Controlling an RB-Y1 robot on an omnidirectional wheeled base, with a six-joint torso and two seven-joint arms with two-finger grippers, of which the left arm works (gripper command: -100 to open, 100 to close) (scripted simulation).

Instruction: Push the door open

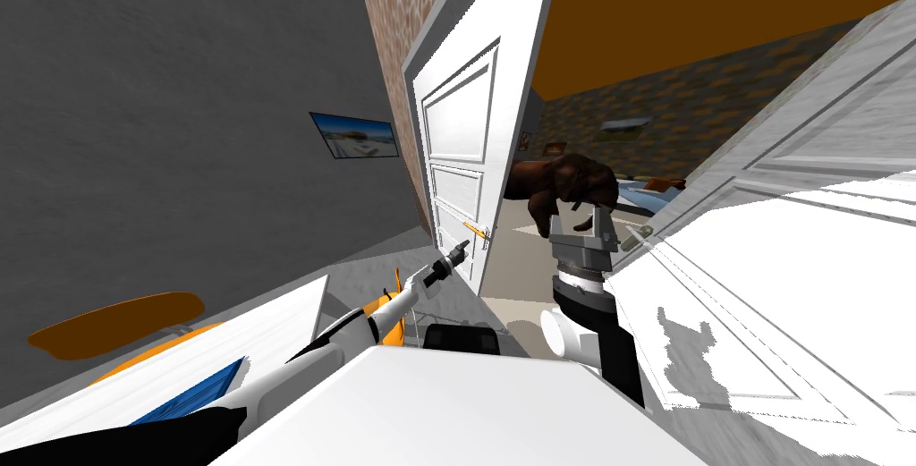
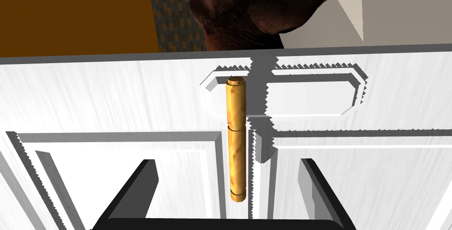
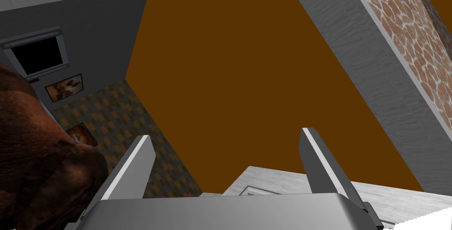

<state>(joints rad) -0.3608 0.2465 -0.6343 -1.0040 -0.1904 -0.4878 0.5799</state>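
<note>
So, framed picture (image 1: 353,136): hangs on the grey wall, well left of the doorway.
Left gripper (image 2: 227,165): at the end of the outstretched left arm, right at the door's latch edge; its two fingers (image 2: 143,181) are spread wide apart.
Golden handle (image 2: 236,139): a slim lever on the door face, lying in the gap between the spread fingers; whether either finger touches it cannot be told.
White panelled door (image 1: 461,148): stands partly open, with its free edge beside a gap onto a room with an orange-brown ceiling.
Dark brown lumpy shape (image 1: 564,183): in the opening, just past the door's edge and above the right arm.
Right gripper (image 3: 225,141): raised in the doorway and pointing upward under the brown shape, fingers parted and holding nothing.
Second white panelled leaf (image 1: 787,246): runs along the right side of the opening.
</note>
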